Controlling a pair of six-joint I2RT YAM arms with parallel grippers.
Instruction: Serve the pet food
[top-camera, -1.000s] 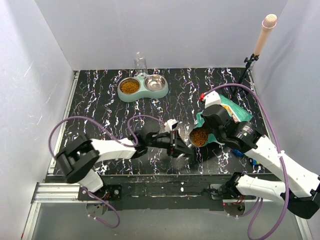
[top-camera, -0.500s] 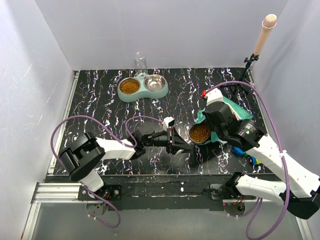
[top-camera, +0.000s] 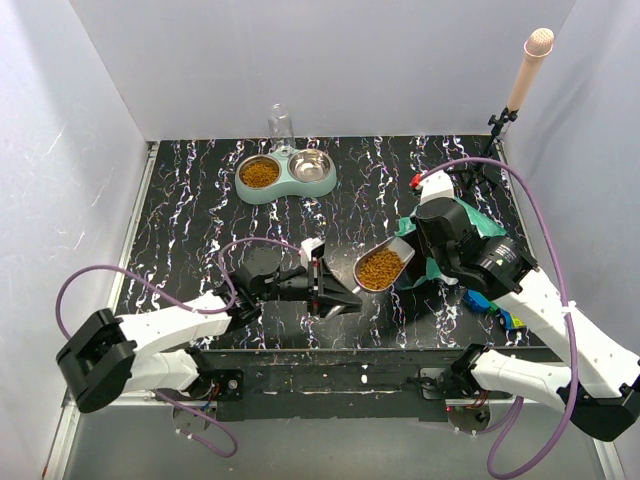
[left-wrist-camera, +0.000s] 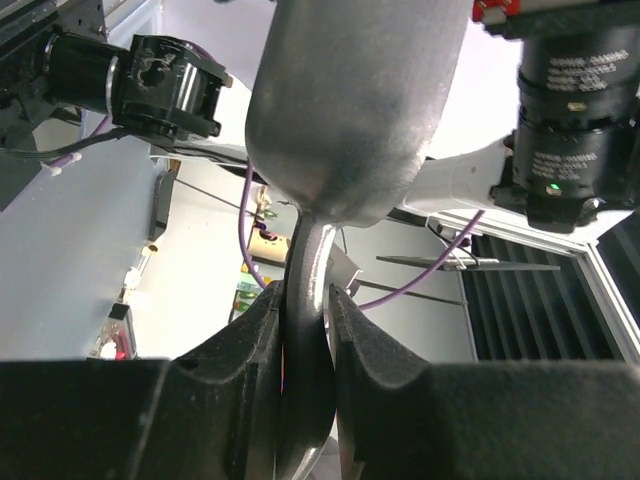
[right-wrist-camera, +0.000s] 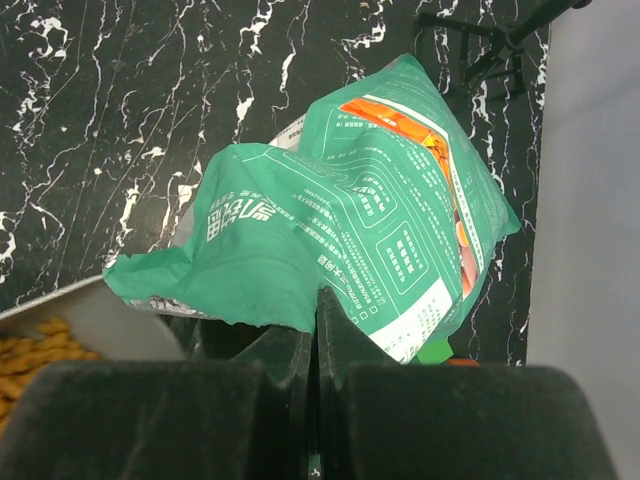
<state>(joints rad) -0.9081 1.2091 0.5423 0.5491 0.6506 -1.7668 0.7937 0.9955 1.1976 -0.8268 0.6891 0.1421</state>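
Observation:
My left gripper (top-camera: 333, 291) is shut on the handle of the grey scoop (top-camera: 383, 264), which is held level above the table with a heap of brown pet food (top-camera: 378, 270) in it. In the left wrist view the scoop's underside (left-wrist-camera: 350, 100) fills the top and its handle sits between my fingers (left-wrist-camera: 240, 350). My right gripper (top-camera: 428, 266) is shut on the torn edge of the teal bag (top-camera: 472, 224). The right wrist view shows the bag (right-wrist-camera: 380, 220) pinched in my right gripper (right-wrist-camera: 317, 315), with the scoop's rim and kibble (right-wrist-camera: 30, 340) at lower left.
The mint-green double bowl (top-camera: 287, 187) stands at the back, its left cup holding kibble (top-camera: 259, 173) and its right steel cup (top-camera: 311, 166) bare. A clear water bottle (top-camera: 281, 125) stands behind it. A microphone stand (top-camera: 507, 112) is at back right. Small blue items (top-camera: 480, 300) lie near the right arm.
My left arm has drawn back to the left, carrying the filled scoop away from the bag's mouth. My right gripper still grips the bag and has shifted slightly.

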